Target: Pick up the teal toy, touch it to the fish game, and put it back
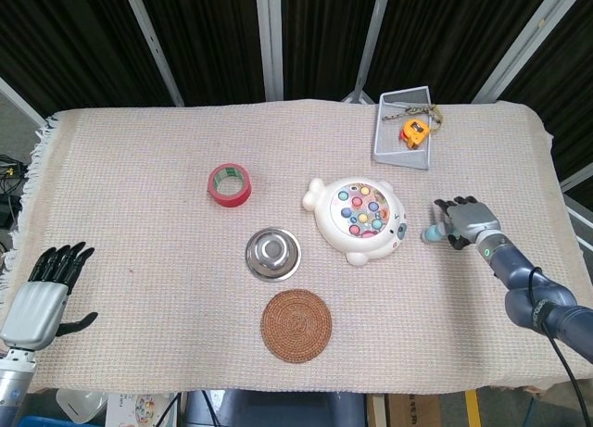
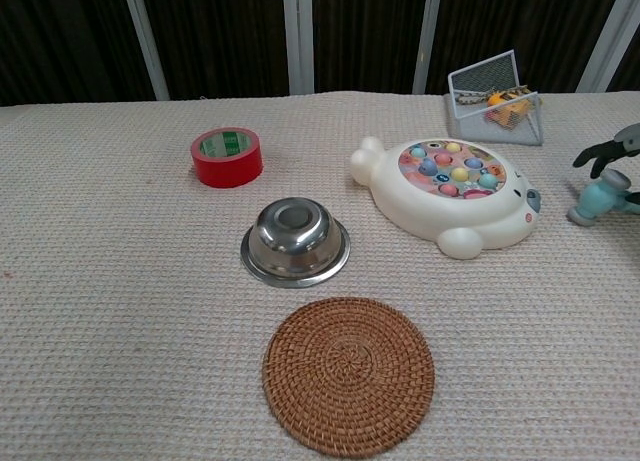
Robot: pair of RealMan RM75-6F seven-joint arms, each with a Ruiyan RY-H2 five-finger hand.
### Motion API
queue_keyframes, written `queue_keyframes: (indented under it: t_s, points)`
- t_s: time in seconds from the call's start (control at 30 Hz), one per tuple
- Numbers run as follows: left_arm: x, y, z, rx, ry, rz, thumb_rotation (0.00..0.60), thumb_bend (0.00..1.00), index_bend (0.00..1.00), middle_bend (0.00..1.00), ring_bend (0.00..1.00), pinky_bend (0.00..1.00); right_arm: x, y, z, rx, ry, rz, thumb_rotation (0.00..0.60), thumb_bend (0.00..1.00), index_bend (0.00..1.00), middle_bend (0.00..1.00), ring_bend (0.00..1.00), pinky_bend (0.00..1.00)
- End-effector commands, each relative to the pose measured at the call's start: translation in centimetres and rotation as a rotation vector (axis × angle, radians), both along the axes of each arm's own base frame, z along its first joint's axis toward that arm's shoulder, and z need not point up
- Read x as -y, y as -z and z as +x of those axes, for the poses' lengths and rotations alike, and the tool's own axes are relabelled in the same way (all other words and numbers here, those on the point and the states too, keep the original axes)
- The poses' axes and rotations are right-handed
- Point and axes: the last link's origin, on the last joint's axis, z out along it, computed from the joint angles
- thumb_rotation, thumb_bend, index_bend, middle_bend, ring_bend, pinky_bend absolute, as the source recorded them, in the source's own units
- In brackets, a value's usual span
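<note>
Toy (image 2: pixel 598 197) on cloth, beside game (image 1: pixel 359 219). Right hand (image 1: pixel 466 221) spread above toy, nothing gripped. Left hand (image 1: pixel 44 297) idle, fingers apart.

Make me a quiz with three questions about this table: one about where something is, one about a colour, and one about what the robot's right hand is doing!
1. Where is the tape measure?
A. In the wire basket
B. On the coaster
C. In the bowl

2. What colour is the tape roll?
A. Blue
B. Red
C. Yellow

3. What is the right hand doing?
A. Holding the bowl
B. Resting on the fish game
C. At the teal toy

Answers:
1 A: the tape measure lies inside the wire basket.
2 B: the tape roll is red.
3 C: the right hand is at the teal toy, right of the fish game; the grip is unclear.
</note>
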Motion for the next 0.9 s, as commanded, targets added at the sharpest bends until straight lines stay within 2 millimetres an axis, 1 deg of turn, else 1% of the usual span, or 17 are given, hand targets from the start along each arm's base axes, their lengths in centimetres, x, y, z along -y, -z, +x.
queue_keyframes:
  t_s: [0.03, 0.2, 0.37, 0.47, 0.53, 0.6, 0.63, 0.67, 0.7, 0.8, 0.9]
  points:
    - [0.0, -0.1, 0.0, 0.001, 0.001, 0.003, 0.600, 0.16, 0.07, 0.00, 0.00, 0.00, -0.2, -0.6, 0.1, 0.003, -0.002, -0.012, 0.600, 0.52, 0.00, 0.10, 0.00, 0.00]
    - [0.0, -0.2, 0.0, 0.007, 0.002, 0.007, 0.600, 0.16, 0.07, 0.00, 0.00, 0.00, -1.3, -2.1, 0.5, 0.033, -0.005, -0.041, 0.600, 0.52, 0.00, 0.08, 0.00, 0.00]
    - [0.0, -0.4, 0.0, 0.033, 0.000, 0.020, 0.600, 0.16, 0.06, 0.00, 0.00, 0.00, -3.3, -4.1, 0.9, 0.095, -0.001, -0.095, 0.600, 0.52, 0.00, 0.08, 0.00, 0.00]
    - [0.0, -0.5, -0.2, 0.051, -0.012, 0.052, 0.600, 0.16, 0.06, 0.00, 0.00, 0.00, -5.0, -5.2, 1.1, 0.166, -0.003, -0.167, 0.600, 0.52, 0.00, 0.08, 0.00, 0.00]
    - [0.1, -0.6, -0.4, 0.060, -0.025, 0.074, 0.600, 0.16, 0.06, 0.00, 0.00, 0.00, -6.3, -5.8, 1.3, 0.252, -0.021, -0.259, 0.600, 0.52, 0.00, 0.08, 0.00, 0.00]
    - [0.3, -0.5, -0.8, 0.069, -0.044, 0.090, 0.600, 0.16, 0.06, 0.00, 0.00, 0.00, -8.3, -6.2, 1.2, 0.324, -0.070, -0.355, 0.600, 0.53, 0.00, 0.08, 0.00, 0.00]
    - [0.3, -0.5, -0.8, 0.070, -0.046, 0.092, 0.600, 0.16, 0.06, 0.00, 0.00, 0.00, -8.7, -6.2, 1.1, 0.331, -0.079, -0.367, 0.600, 0.53, 0.00, 0.08, 0.00, 0.00]
    - [0.5, -0.4, -0.9, 0.072, -0.054, 0.094, 0.600, 0.16, 0.06, 0.00, 0.00, 0.00, -9.5, -6.3, 0.9, 0.347, -0.094, -0.398, 0.600, 0.53, 0.00, 0.08, 0.00, 0.00]
    - [0.7, -0.4, -1.1, 0.078, -0.064, 0.097, 0.600, 0.16, 0.06, 0.00, 0.00, 0.00, -10.9, -6.5, 0.6, 0.368, -0.116, -0.443, 0.600, 0.53, 0.00, 0.08, 0.00, 0.00]
    - [1.0, -0.4, -1.4, 0.088, -0.073, 0.105, 0.600, 0.16, 0.06, 0.00, 0.00, 0.00, -13.6, -6.4, 0.0, 0.390, -0.151, -0.509, 0.600, 0.52, 0.00, 0.08, 0.00, 0.00]
    - [1.4, -0.3, -1.5, 0.093, -0.073, 0.104, 0.600, 0.16, 0.06, 0.00, 0.00, 0.00, -15.8, -6.1, -0.6, 0.395, -0.163, -0.543, 0.600, 0.52, 0.00, 0.08, 0.00, 0.00]
